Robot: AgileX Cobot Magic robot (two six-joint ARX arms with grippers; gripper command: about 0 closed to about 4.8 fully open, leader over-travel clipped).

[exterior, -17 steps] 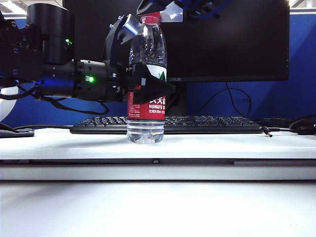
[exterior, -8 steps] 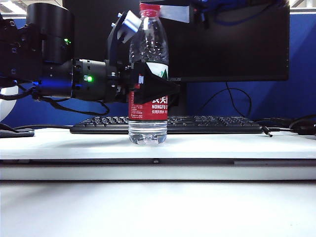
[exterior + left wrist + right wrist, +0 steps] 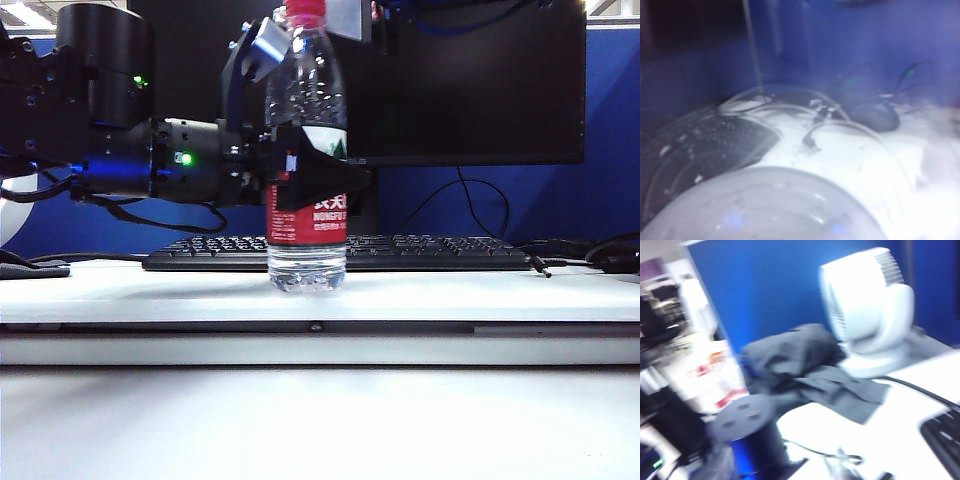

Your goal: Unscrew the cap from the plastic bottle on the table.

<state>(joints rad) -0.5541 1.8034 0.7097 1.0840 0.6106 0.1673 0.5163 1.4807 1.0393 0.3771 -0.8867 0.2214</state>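
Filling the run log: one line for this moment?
left gripper: shut on plastic bottle | right gripper: by cap, grip unclear | bottle upright on table

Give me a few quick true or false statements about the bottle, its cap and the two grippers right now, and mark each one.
1. The plastic bottle stands upright on the table. True.
2. The cap is off and lying on the table. False: it sits on top of the bottle.
3. The left gripper is clamped on the bottle's body at the label. True.
4. The right gripper is down beside the keyboard. False: it is up at the top of the exterior view, by the cap.
5. The bottle stands behind the keyboard. False: it stands in front of it.
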